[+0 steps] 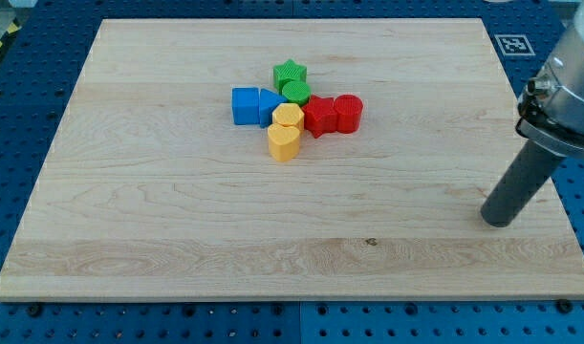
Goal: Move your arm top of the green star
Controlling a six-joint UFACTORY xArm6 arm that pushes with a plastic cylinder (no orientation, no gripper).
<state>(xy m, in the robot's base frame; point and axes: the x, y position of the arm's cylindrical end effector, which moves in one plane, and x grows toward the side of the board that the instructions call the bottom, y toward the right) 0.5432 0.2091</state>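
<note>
**Ana:** Near the view's right edge, where was your rod at that moment?

**Robot:** My tip (499, 222) stood on the wooden board (177, 220) close to its right side, a bit below the board's middle height. It touched no block. The rod has no jaws, so it neither opened nor closed, and it held nothing.

**Ana:** And the green star?

**Robot:** The green star (290, 73) sat at the top of a tight cluster, a little left of the board's centre and in its upper half. It lay well apart from my tip, up and to the view's left.

**Ana:** What else was in that cluster?

**Robot:** A green cylinder (295, 92) pressed against the star's lower right. To the left sat a blue cube (244, 105) with a second blue block (270, 102) touching it; I could not make out that one's shape. Two red blocks (334, 114) lay side by side on the right, the outer one rounded. Below the middle, a yellow block (289, 118) touched another yellow block (283, 141) just beneath it.

**Ana:** What lay around the board?

**Robot:** A blue perforated table (43, 48).
</note>
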